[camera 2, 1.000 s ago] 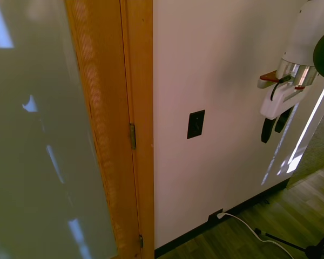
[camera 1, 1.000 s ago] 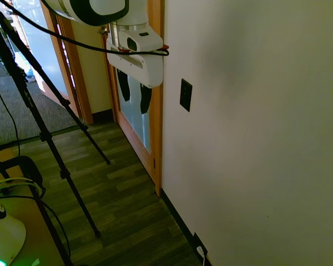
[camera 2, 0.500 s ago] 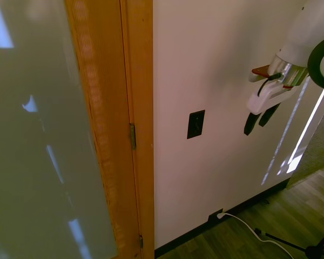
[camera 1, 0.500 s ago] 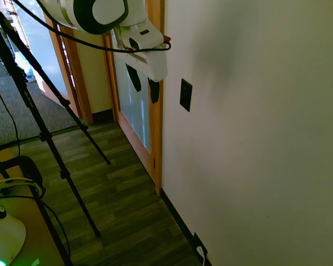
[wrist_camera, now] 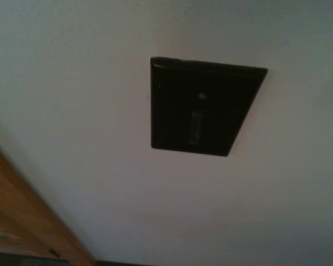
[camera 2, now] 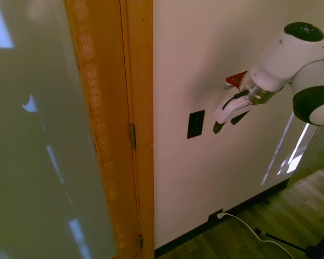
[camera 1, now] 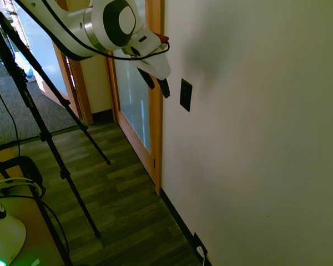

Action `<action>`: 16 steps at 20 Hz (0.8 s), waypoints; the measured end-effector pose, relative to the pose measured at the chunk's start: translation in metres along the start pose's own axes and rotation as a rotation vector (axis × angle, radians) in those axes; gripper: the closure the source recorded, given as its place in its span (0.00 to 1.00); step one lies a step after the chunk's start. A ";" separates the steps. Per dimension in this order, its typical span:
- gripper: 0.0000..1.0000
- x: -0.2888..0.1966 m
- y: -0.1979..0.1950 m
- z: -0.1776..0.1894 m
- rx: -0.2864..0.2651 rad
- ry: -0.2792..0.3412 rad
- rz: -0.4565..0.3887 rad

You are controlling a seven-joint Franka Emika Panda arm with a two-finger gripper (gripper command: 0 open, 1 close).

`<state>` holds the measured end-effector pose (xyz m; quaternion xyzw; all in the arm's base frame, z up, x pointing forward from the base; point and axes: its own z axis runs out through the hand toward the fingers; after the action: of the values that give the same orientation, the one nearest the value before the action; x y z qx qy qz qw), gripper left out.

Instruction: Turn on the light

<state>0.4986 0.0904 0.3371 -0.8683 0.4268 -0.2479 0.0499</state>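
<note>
Pale wall (camera 1: 255,138), wooden door frame (camera 2: 135,108), frosted glass door panel (camera 1: 132,111), dark plank floor (camera 1: 122,205), low outlet with white plug (camera 2: 218,216)

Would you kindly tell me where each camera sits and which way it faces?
First exterior: high in the room, looking along the wall; arm enters from upper left, gripper by the switch.
Second exterior: opposite side, by the door frame; arm enters from the right.
Wrist: facing the wall close up; no robot parts.
All three share the switch.

arm: raised, wrist tilted | tool (camera 2: 224,122): fingers slightly parted, holding nothing
</note>
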 end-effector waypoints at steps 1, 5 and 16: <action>0.00 -0.005 -0.003 0.005 0.013 0.008 0.008; 0.00 -0.009 -0.010 0.024 0.049 0.021 0.048; 0.00 -0.001 -0.015 0.045 0.075 0.067 0.100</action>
<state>0.5301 0.0952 0.3022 -0.8345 0.4616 -0.2898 0.0806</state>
